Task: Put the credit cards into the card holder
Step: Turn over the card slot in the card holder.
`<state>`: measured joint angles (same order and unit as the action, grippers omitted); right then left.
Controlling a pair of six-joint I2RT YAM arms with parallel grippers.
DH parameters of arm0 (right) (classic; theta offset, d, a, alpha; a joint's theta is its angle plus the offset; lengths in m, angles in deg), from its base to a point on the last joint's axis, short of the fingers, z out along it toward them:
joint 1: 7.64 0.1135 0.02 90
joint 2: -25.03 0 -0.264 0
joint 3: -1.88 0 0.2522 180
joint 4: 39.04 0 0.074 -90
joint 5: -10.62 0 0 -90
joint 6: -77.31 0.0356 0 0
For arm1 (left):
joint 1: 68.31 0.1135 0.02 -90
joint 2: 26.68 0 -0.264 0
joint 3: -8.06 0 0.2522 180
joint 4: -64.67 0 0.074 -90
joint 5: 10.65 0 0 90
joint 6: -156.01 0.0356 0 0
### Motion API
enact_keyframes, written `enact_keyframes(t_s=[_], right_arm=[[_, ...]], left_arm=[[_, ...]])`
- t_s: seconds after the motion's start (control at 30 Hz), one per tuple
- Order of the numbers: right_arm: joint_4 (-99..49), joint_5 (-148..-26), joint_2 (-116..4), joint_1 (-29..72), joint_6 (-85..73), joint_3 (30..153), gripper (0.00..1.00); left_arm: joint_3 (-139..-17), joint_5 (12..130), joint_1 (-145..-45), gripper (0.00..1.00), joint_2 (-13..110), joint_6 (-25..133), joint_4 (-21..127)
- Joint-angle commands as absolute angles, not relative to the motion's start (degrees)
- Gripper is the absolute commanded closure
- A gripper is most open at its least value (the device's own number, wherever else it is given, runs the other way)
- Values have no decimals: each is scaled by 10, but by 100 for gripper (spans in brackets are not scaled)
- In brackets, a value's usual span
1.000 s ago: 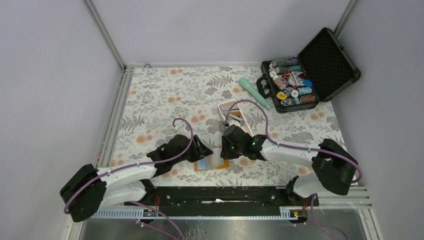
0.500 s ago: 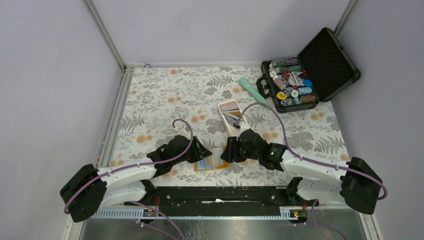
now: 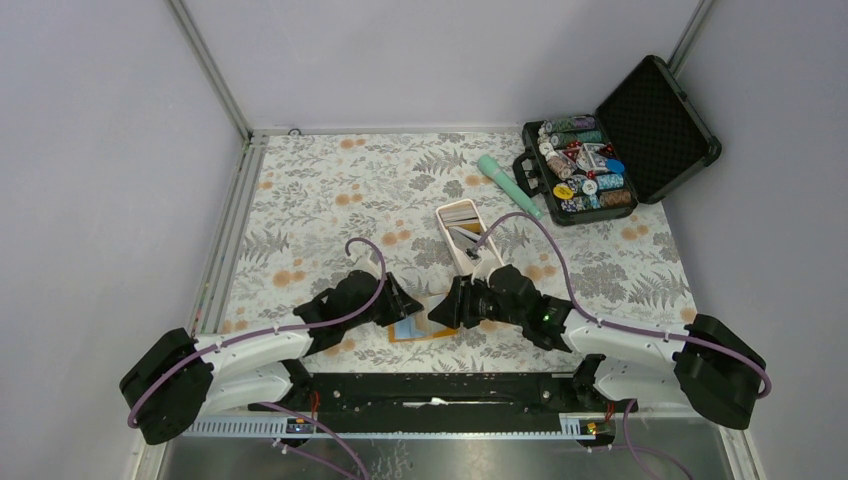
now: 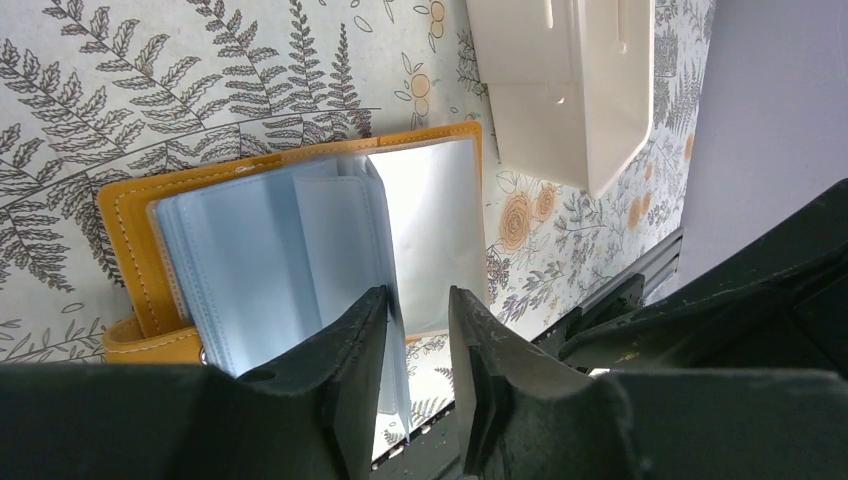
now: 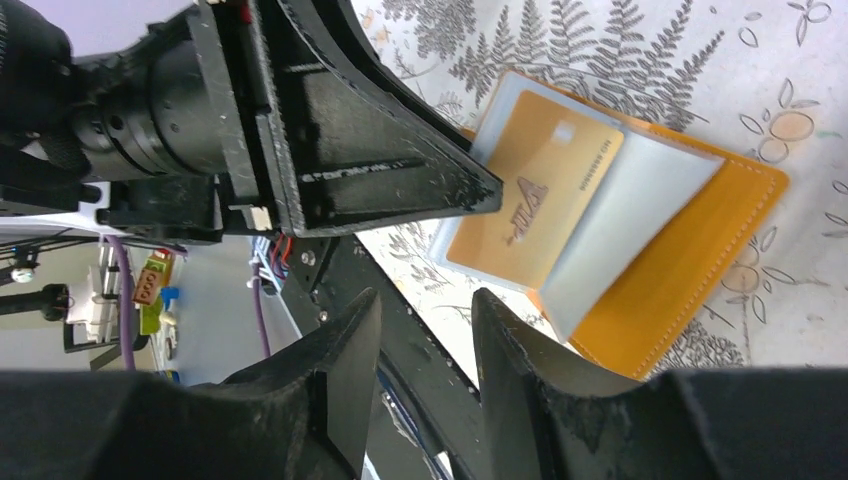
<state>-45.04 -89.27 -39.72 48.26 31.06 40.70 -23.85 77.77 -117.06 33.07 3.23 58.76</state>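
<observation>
Narrowly parted, the left gripper straddles a clear pocket of the orange leather-like card holder; the right gripper hangs unclenched near the tan plastic card.

A floral cloth of grey ferns and orange blooms covers the counter. A long white tray lies near its middle, angled. Beyond it, toward the far right, lies a teal tube, just beside a black case. The case stands open, its lid tilted back against the right wall, its base packed with rows of coloured poker chips.
</observation>
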Motion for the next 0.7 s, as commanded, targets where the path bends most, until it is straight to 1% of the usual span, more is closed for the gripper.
enact_keyframes(t_s=[0.0,0.1,0.2,0.37,0.53,0.67], right_arm=[[-520,-910,-413,486,320,409,55],[-529,-915,-427,486,321,412,55],[-530,-913,-436,486,320,415,56],[-537,-906,-452,486,322,410,56],[-549,-910,-471,486,325,405,51],[-552,-905,-477,486,324,400,50]], left_arm=[[-243,770,-1174,70,324,48,620],[-242,770,-1174,72,321,53,624],[-240,770,-1174,78,317,57,626],[-238,769,-1174,81,320,57,632],[-238,764,-1174,84,319,60,641],[-237,764,-1174,84,318,64,643]])
